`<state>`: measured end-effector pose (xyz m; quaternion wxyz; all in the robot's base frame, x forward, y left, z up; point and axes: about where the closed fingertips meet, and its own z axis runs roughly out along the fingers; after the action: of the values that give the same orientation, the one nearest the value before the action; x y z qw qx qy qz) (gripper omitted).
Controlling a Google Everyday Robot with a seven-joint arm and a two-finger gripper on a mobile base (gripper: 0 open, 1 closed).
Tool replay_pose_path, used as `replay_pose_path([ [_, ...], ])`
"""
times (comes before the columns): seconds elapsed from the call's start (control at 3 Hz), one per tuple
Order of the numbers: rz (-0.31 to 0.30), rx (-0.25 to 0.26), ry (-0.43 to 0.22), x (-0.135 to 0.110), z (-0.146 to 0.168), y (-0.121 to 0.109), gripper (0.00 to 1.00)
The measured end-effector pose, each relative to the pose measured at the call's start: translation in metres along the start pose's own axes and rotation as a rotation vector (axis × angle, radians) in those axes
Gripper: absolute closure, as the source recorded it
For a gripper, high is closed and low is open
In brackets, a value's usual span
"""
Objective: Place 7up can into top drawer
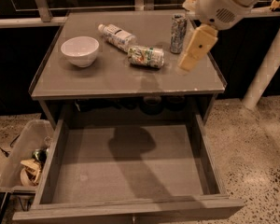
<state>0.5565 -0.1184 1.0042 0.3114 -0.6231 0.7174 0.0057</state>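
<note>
Drawer (130,181): pulled fully out toward me, under the table front. I see its flat grey bottom and low sides, and only a dark shadow lies on the bottom, toward the back.
Bin (19,154): clear plastic, on the floor just beside the left side of the drawer. Some scraps lie in it; what they are I cannot tell.
Floor (256,139): speckled stone, seen at the right of the drawer and behind the bin.
Table (107,83): grey top with a low raised edge, directly above the drawer.
Bowl (80,50): white, upright, on the left part of the table, well apart from the cans.
7up can (146,56): it lies on its side near the middle of the table, right of the bowl, green and white with a silver end toward the right. It is on the table, not in the drawer.
Bottle (116,35): clear with a white label, lying on its side behind the 7up can, cap toward the back left. Its near end is just beside the can; if they touch I cannot tell.
Tall can (178,33): slim, silver-grey, standing upright at the back right of the table.
Claw (196,48): cream coloured, tilted, tip pointing down and left, over the right part of the table. It is near the 7up can at its right but apart from it, and just in front of the tall can. It grips nothing; open or closed I cannot tell.
Arm (224,3): white, coming in from the top right corner.
Pole (268,59): white, leaning, right of the table.
</note>
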Motion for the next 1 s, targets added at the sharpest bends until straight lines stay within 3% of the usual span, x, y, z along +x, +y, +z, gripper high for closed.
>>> replay_pose_path([
  [0.67, -0.016, -0.008, -0.034, -0.01, 0.009, -0.005, 0.0],
  [1.0, -0.04, -0.038, -0.087, -0.017, 0.042, -0.02, 0.0],
])
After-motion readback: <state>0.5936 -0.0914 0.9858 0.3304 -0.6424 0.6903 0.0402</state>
